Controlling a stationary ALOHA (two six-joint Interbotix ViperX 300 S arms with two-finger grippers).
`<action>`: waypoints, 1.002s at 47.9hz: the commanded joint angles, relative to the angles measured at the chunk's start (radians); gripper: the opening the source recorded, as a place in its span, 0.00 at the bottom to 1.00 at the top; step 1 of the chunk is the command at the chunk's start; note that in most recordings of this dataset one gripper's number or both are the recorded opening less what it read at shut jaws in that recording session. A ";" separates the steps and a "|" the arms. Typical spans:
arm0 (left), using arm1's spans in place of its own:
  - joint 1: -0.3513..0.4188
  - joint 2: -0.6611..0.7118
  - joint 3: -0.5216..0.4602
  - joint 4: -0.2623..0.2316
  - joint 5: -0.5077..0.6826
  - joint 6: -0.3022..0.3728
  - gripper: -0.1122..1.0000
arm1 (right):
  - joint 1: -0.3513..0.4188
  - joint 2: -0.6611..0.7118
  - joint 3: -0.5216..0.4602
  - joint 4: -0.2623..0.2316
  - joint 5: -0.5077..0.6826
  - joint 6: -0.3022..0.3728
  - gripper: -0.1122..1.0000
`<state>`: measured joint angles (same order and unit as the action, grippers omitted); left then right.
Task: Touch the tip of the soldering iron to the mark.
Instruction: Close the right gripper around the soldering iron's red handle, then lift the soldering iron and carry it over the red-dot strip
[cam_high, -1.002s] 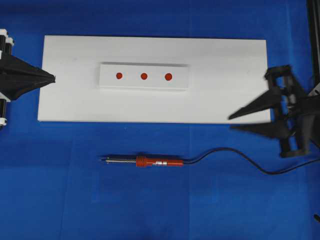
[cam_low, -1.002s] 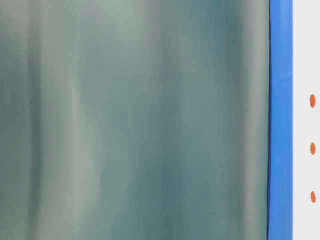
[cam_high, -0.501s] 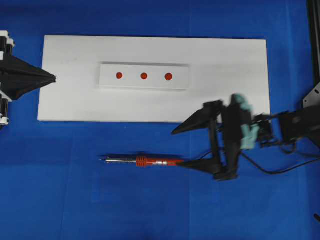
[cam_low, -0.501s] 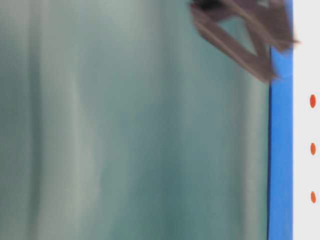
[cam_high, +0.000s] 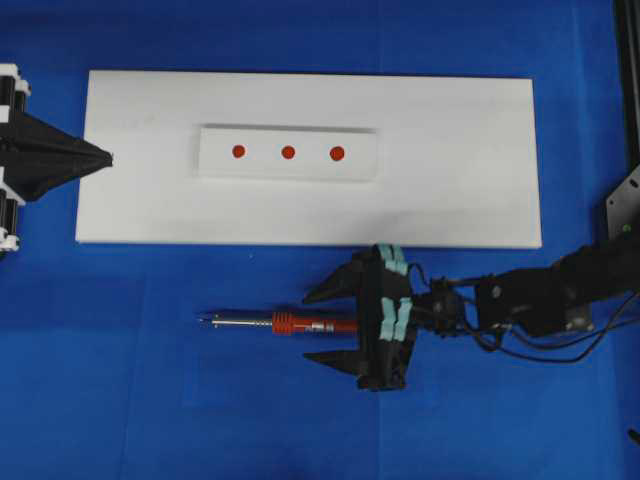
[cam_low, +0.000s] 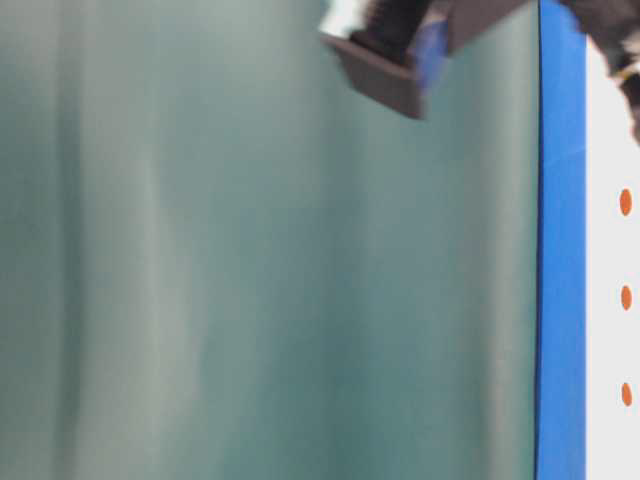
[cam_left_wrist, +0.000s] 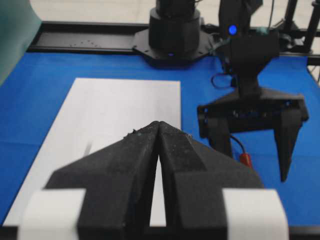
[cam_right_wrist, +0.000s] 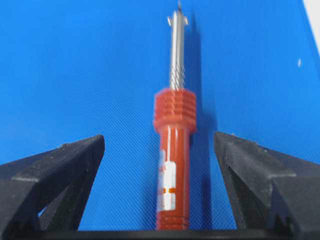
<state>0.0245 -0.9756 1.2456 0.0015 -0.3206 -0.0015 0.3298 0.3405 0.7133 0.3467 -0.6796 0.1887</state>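
Observation:
The soldering iron (cam_high: 290, 323) lies flat on the blue mat in front of the white board, tip pointing left. My right gripper (cam_high: 310, 327) is open, one finger on each side of the red handle (cam_right_wrist: 172, 165), with blue mat showing in both gaps. The ribbed collar and silver shaft (cam_right_wrist: 175, 55) stretch out ahead of the fingers. Three red marks (cam_high: 288, 152) sit in a row on a raised white strip (cam_high: 215, 165) on the board. My left gripper (cam_high: 105, 158) is shut and empty at the board's left edge, its tips (cam_left_wrist: 159, 125) pressed together.
The white board (cam_high: 450, 190) covers the upper middle of the blue mat (cam_high: 150, 400). A blurred teal surface (cam_low: 250, 260) blocks most of the table-level view, where the marks (cam_low: 625, 297) show at the right edge. The right arm (cam_high: 540, 300) stretches in from the right.
My right arm has swept in from the right edge to the soldering iron while its jaws opened wide, and they now straddle the handle. The left gripper and the iron have not moved.

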 joint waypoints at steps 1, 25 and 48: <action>0.003 0.005 -0.009 0.002 -0.009 0.000 0.10 | 0.011 0.014 -0.028 0.011 -0.031 -0.002 0.83; 0.003 0.009 -0.005 0.000 -0.015 0.000 0.10 | 0.008 0.046 -0.040 0.028 -0.046 -0.026 0.20; 0.003 0.009 0.000 0.002 -0.015 0.000 0.10 | -0.002 -0.014 -0.034 0.040 -0.008 -0.026 0.16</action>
<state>0.0245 -0.9741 1.2548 0.0015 -0.3252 -0.0015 0.3359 0.3912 0.6857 0.3804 -0.6995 0.1641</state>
